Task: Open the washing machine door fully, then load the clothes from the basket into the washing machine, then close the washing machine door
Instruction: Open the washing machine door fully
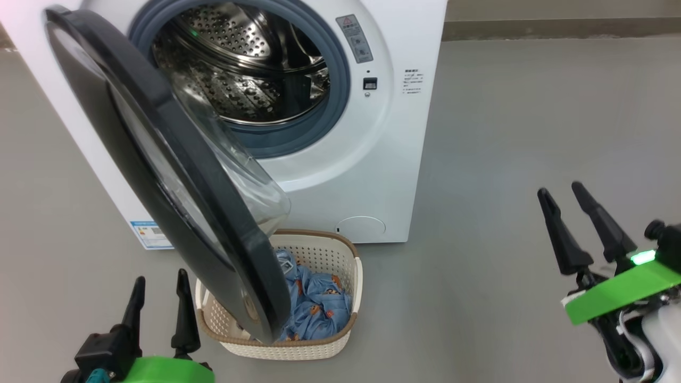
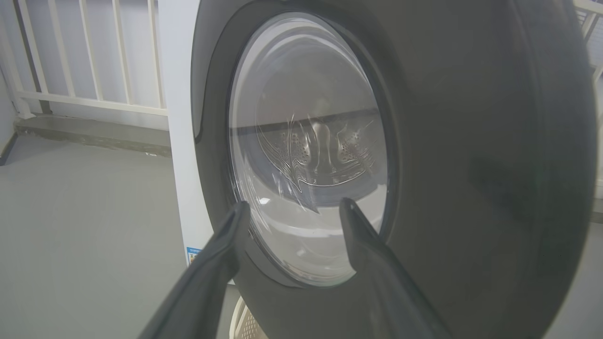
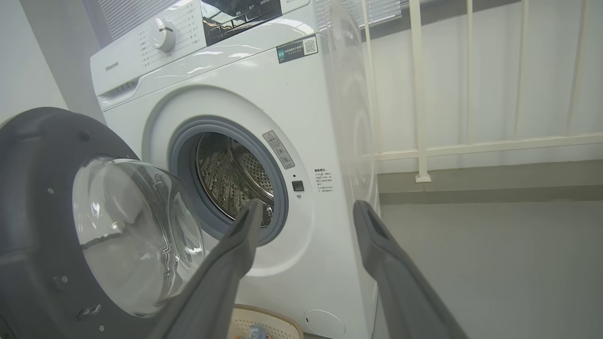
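The white washing machine (image 1: 372,175) stands ahead with its steel drum (image 1: 250,58) exposed. The washing machine door (image 1: 207,213) with the black rim is swung out towards me, and its lower edge hangs over the left part of the basket (image 1: 298,348). In the basket lie the light blue printed clothes (image 1: 319,306), partly hidden by the door. My left gripper (image 1: 161,276) is open, low, just left of the basket; in the left wrist view it (image 2: 295,203) faces the door's outer side (image 2: 471,141). My right gripper (image 1: 559,190) is open, empty, far right over the floor, pointing at the machine (image 3: 330,117).
Grey floor (image 1: 505,133) stretches to the right of the machine. A white railing (image 3: 419,94) and a low ledge run behind it. A blue label sticker (image 1: 151,235) sits low on the machine's front. The basket's rim (image 3: 264,320) shows below the machine's opening.
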